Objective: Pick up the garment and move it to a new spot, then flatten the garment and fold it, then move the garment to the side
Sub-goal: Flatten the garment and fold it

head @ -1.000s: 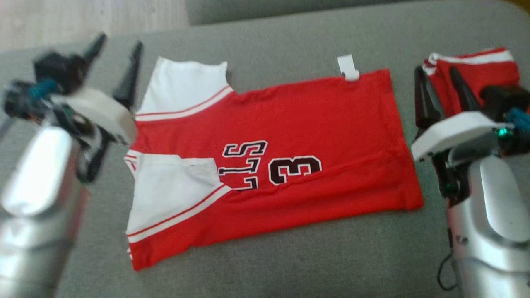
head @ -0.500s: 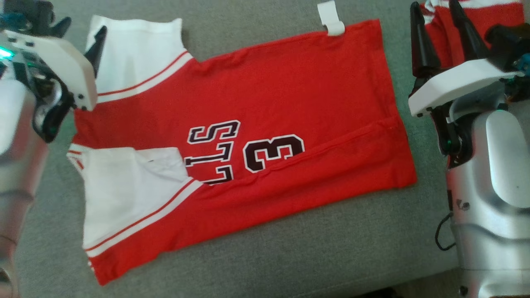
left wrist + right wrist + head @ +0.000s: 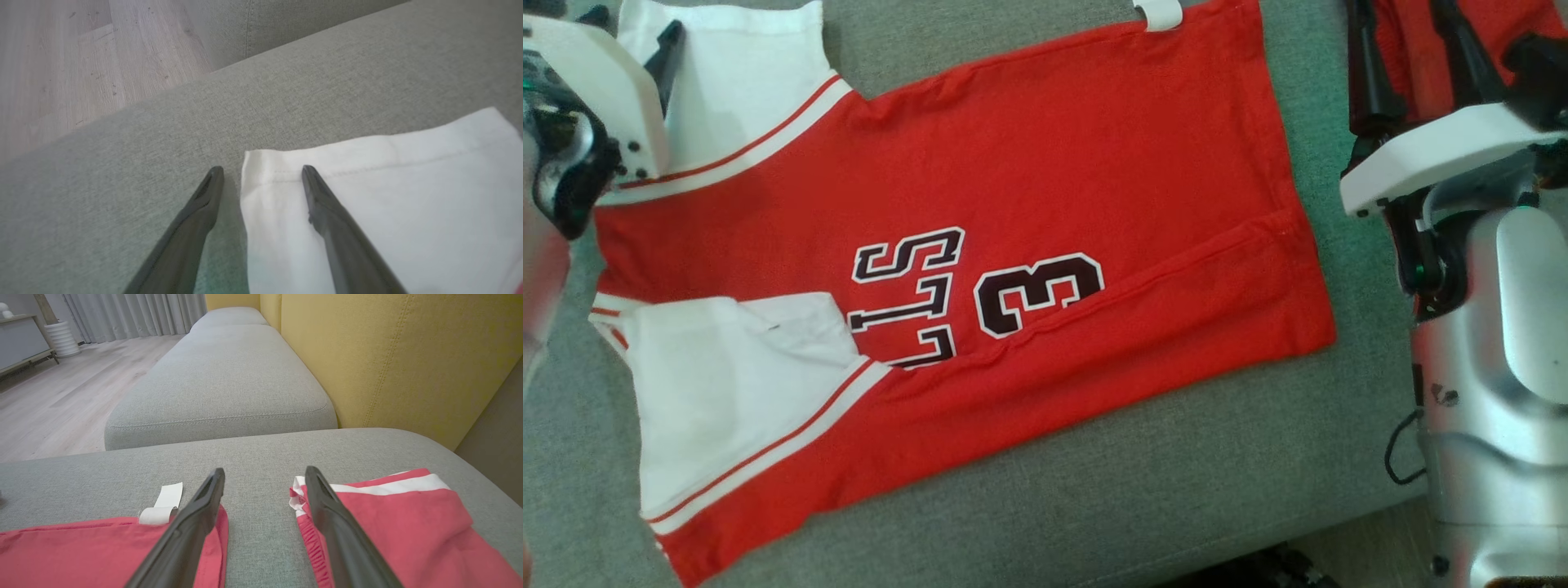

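The garment (image 3: 1029, 163) is a red jersey with white sleeves and dark lettering, spread flat on the grey cushion (image 3: 1143, 490). A white tag (image 3: 1158, 11) sticks out at its far edge. My left gripper (image 3: 637, 20) is at the far white sleeve (image 3: 743, 73). In the left wrist view it (image 3: 261, 171) stands open astride the sleeve's corner (image 3: 367, 212), one finger over the cloth and one over bare cushion. My right gripper (image 3: 1413, 33) is open beside the jersey's hem (image 3: 81, 551), holding nothing, its fingers (image 3: 264, 471) over the bare strip of cushion.
A second red piece with white stripes (image 3: 408, 522) lies folded just right of my right gripper. A yellow backrest (image 3: 388, 355) rises behind, another grey cushion (image 3: 220, 375) lies beyond, and wood floor (image 3: 61, 61) lies past the cushion's edge.
The camera has tilted down, so the whole picture slid up. My left gripper has moved from beside the jersey onto the corner of the far white sleeve. Both grippers stay open.
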You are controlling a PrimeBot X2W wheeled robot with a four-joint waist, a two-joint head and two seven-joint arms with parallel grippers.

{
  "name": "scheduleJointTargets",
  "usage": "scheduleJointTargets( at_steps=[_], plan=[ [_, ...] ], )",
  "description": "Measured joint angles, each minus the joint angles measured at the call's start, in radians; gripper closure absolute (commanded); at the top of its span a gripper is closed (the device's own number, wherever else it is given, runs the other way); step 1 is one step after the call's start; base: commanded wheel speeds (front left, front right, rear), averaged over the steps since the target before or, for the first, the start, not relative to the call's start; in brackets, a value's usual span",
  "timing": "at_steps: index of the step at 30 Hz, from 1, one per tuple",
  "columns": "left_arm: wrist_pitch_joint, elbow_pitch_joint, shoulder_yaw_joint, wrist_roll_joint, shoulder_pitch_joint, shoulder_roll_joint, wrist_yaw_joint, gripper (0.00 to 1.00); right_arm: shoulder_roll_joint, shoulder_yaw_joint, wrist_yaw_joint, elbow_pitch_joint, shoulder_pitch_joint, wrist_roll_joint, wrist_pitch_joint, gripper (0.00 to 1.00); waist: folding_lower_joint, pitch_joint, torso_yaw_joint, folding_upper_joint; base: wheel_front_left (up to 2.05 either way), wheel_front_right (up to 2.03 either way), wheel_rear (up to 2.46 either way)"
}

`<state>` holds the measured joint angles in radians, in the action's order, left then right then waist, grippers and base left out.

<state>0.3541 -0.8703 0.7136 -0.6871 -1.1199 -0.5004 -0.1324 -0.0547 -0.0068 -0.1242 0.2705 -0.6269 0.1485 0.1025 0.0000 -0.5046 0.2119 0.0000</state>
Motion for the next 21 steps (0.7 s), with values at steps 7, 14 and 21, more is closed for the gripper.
scheduleJointTargets(
  at_steps=[7,14,21],
  plan=[
    [0.093,-0.02,0.032,-0.106,-0.041,-0.002,0.0,0.61,0.0,-0.011,0.0,0.002,-0.009,0.0,-0.002,0.0,0.0,-0.009,0.006,0.0,0.0,0.0,0.0],
    [0.05,0.004,0.091,-0.145,-0.043,-0.002,0.0,1.0,0.0,-0.045,0.0,0.007,-0.024,-0.013,-0.003,0.0,0.0,0.006,-0.009,0.0,0.0,0.0,0.0],
    [-0.187,0.026,0.1,-0.099,-0.043,0.036,0.0,1.0,-0.002,-0.056,0.0,0.046,-0.024,-0.028,0.034,0.0,0.0,0.056,-0.062,0.0,0.0,0.0,0.0]
  ],
)
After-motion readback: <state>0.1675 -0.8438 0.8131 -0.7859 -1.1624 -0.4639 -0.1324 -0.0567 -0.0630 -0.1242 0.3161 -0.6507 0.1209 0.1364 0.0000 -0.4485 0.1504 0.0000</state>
